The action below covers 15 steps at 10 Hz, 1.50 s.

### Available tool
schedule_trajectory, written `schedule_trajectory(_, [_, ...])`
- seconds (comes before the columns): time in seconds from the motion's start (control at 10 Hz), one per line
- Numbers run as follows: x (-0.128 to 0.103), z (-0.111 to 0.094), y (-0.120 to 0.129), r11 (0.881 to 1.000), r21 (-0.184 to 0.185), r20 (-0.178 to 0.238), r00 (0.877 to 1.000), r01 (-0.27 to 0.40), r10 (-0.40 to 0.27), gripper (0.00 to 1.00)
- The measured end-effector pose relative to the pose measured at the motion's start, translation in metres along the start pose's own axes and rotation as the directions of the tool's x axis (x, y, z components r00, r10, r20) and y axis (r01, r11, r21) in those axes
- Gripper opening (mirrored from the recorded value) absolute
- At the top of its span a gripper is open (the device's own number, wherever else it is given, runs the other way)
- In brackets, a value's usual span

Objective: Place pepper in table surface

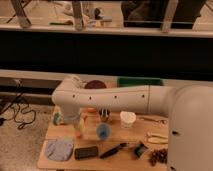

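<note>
Well above the table surface (116, 136) beside a blue cup (103, 131), gripper (78, 131) (2 fingers wide apart, hold unclear)

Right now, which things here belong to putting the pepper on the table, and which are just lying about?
Job: gripper, well above the table's left; pepper beside it; table surface.
Lying about: blue cup, white cup, grey cloth, green tray, grapes.
</note>
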Motion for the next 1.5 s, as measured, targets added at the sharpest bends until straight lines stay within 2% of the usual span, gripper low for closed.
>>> schedule_trajectory(0.4, [0.001,0.005,-0.005,1.0,0.001,0.008,1.0,0.018,-0.018,0.8])
schedule_trajectory(0.5, [0.002,0.015,-0.014,1.0,-0.007,0.013,0.999,0.03,-0.03,0.8])
schedule_trajectory(1.0, [0.016,0.028,-0.027,0.997,-0.056,0.017,0.998,0.061,-0.06,0.8])
schedule_trajectory(1.5, [0.032,0.049,-0.013,0.994,-0.086,0.057,0.997,0.063,-0.058,0.8])
